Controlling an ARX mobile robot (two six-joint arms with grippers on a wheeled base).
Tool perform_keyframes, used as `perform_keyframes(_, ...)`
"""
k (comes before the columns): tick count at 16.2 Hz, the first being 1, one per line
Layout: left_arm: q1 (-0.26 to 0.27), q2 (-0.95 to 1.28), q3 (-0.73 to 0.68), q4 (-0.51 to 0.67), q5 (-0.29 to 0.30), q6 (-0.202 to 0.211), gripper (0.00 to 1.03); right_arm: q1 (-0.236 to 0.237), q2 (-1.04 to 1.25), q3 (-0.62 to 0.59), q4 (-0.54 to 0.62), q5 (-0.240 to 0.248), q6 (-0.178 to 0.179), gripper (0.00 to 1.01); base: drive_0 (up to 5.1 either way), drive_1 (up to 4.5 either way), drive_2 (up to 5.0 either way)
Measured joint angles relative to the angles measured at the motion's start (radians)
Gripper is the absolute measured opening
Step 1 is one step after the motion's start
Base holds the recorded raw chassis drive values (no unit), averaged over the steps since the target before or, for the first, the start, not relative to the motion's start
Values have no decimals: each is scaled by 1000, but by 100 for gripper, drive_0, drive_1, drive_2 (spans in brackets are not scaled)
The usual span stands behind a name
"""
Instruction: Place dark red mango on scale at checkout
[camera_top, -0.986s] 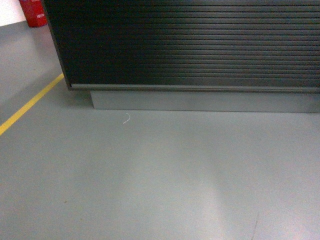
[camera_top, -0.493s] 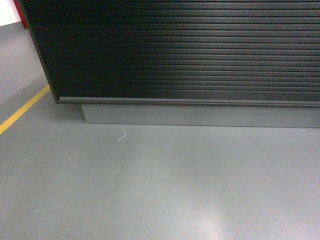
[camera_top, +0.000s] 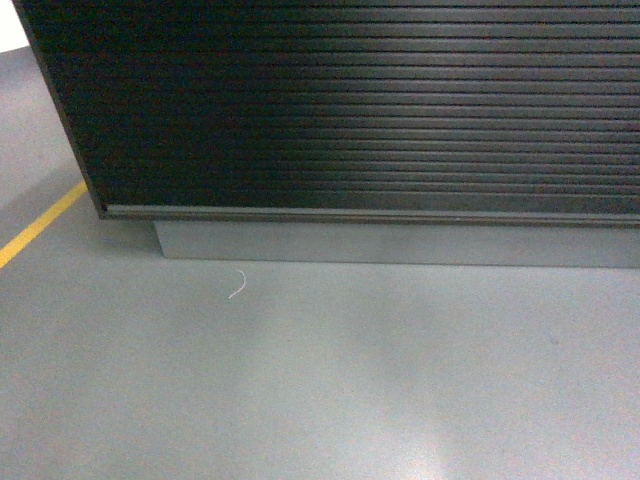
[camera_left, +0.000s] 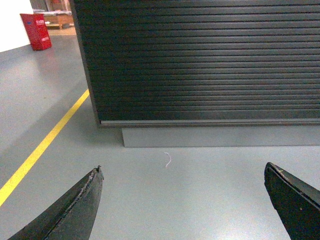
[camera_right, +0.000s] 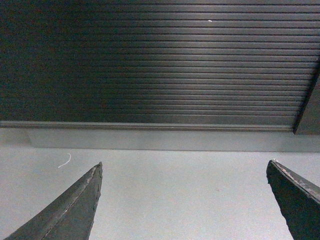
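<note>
The checkout (camera_top: 360, 100) fills the top of the head view as a dark counter with a horizontally ribbed front panel; it also shows in the left wrist view (camera_left: 200, 60) and the right wrist view (camera_right: 160, 65). The dark red mango and the scale are out of view. My left gripper (camera_left: 182, 170) is open over bare grey floor, holding nothing. My right gripper (camera_right: 184, 165) is open too, with only floor between its fingers. Neither gripper appears in the head view.
A grey plinth (camera_top: 400, 245) runs under the counter. A small white scrap (camera_top: 237, 285) lies on the grey floor in front of it. A yellow floor line (camera_top: 35, 228) runs at the left. A red box (camera_left: 36, 31) stands far back left.
The counter has grown larger and slid left and down in the head view. The red box has dropped out of that view. The white scrap has moved lower.
</note>
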Motion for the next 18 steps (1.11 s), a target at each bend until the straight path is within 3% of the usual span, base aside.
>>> perform_keyframes(18,0,0,0,1,0,0,98,0,0,0,2,0,0,98,2,423,-419)
